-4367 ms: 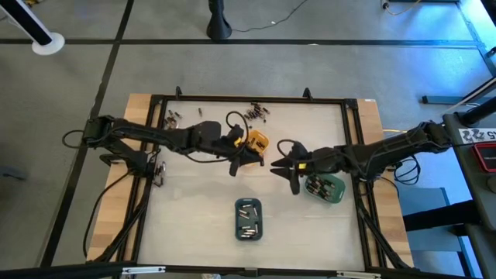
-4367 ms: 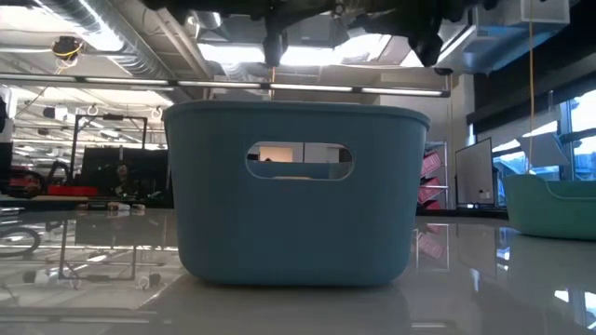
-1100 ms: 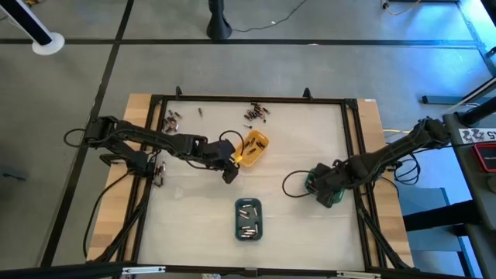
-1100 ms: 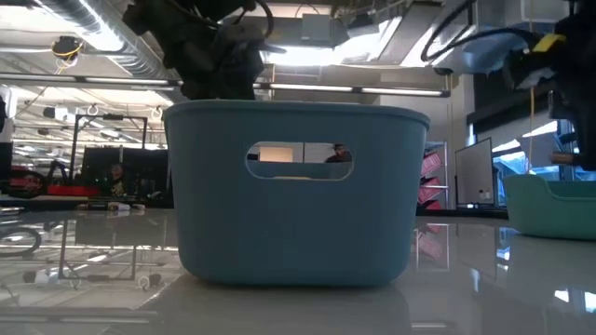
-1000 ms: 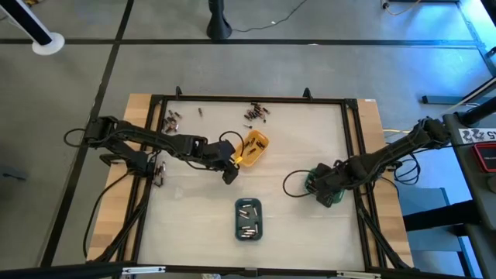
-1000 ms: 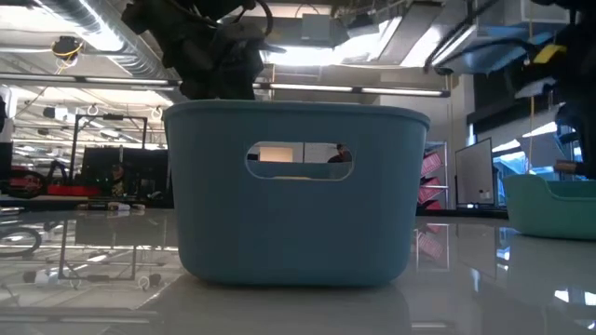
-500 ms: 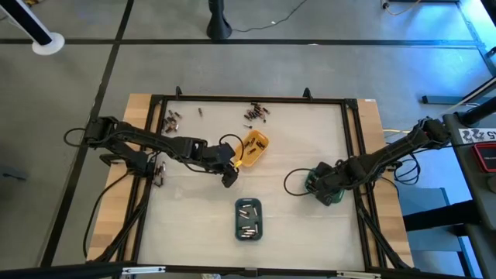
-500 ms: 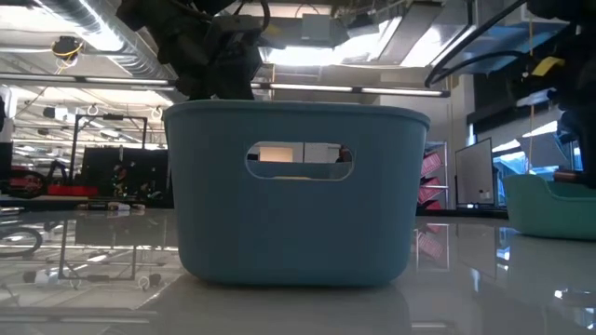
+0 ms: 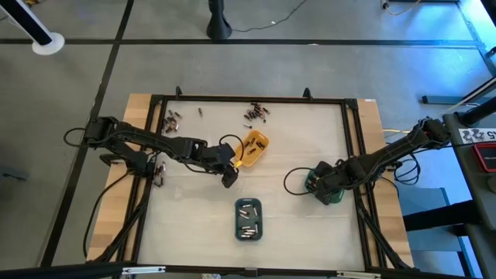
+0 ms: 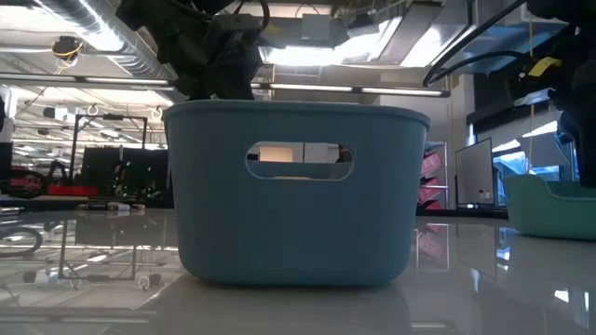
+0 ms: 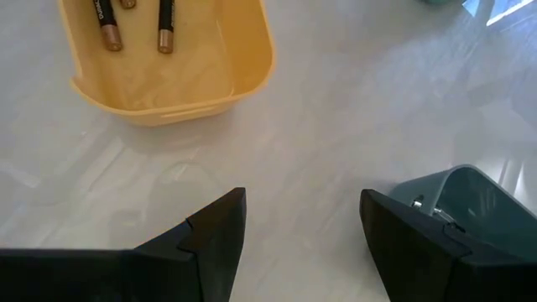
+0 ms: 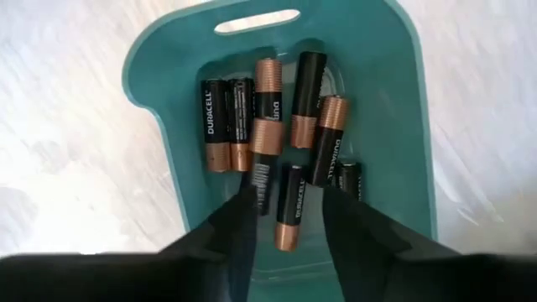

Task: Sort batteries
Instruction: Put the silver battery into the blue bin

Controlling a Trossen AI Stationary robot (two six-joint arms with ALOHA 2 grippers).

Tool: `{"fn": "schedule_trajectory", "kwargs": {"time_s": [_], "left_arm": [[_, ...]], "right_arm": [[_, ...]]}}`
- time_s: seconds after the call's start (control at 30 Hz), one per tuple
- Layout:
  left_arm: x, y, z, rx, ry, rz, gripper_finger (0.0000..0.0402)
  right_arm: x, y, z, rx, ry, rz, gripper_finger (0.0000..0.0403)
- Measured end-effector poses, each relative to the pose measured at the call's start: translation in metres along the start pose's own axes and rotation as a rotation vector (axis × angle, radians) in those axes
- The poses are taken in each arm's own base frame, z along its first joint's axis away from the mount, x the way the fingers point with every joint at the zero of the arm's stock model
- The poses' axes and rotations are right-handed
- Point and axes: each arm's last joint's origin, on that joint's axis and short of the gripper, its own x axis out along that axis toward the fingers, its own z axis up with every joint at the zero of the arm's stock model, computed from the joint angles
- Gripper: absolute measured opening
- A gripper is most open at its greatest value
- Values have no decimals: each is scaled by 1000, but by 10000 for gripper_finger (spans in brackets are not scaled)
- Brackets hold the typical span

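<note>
Right wrist view looks down into the green tray, where a bunch of batteries lie in a heap. The right end effector hangs just over them with its fingers apart, holding nothing. On the counter this tray sits at about 3 o'clock. The left end effector is near the middle, fingers apart and empty, just beside the orange tray with a few batteries inside. More loose batteries lie at 12 o'clock.
</note>
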Motion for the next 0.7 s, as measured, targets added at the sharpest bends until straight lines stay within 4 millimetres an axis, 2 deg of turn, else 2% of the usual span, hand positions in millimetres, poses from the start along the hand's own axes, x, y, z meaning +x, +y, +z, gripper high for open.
{"fn": "schedule_trajectory", "kwargs": {"time_s": [0.17,0.37,0.6,0.7], "left_arm": [[0,0,0,0,3,1,224],[0,2,-5,4,67,4,224],[-5,7,-12,-41,256,-10,224],[-13,10,-14,-45,356,53,224]], "right_arm": [[0,1,1,-5,-17,3,165],[-1,12,8,-42,-122,104,167],[-9,21,17,-120,-267,129,167],[-16,23,22,-137,-349,99,168]]}}
